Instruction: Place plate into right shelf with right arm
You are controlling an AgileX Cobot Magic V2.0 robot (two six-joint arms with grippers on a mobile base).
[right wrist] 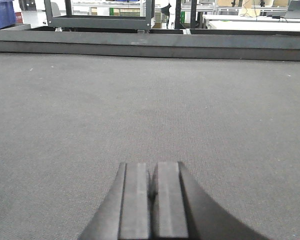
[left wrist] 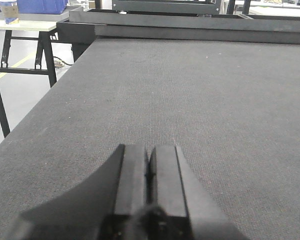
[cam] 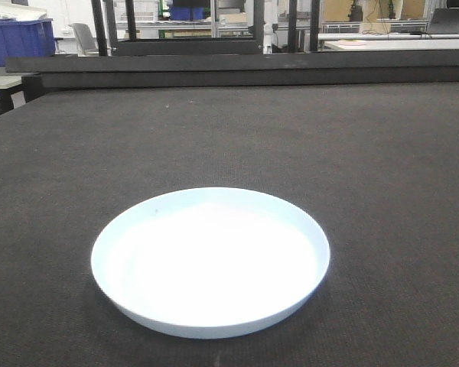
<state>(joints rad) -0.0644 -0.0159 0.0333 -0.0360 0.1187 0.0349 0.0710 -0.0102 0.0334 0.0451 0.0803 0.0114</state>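
The plate (cam: 210,264) is white, pale blue at its rim. Under it, the tabletop (cam: 367,153) is dark grey and finely woven. Far behind it stands a blue crate (cam: 15,40).

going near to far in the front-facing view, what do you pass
plate → dark table top → black raised rail along the table's far edge → black metal frame behind it → white bench at the back of the room

A big dark grey table top (cam: 367,153) fills the middle. Behind it stand a blue bin (cam: 19,40), a black frame (cam: 183,47) and a white desk (cam: 398,43).
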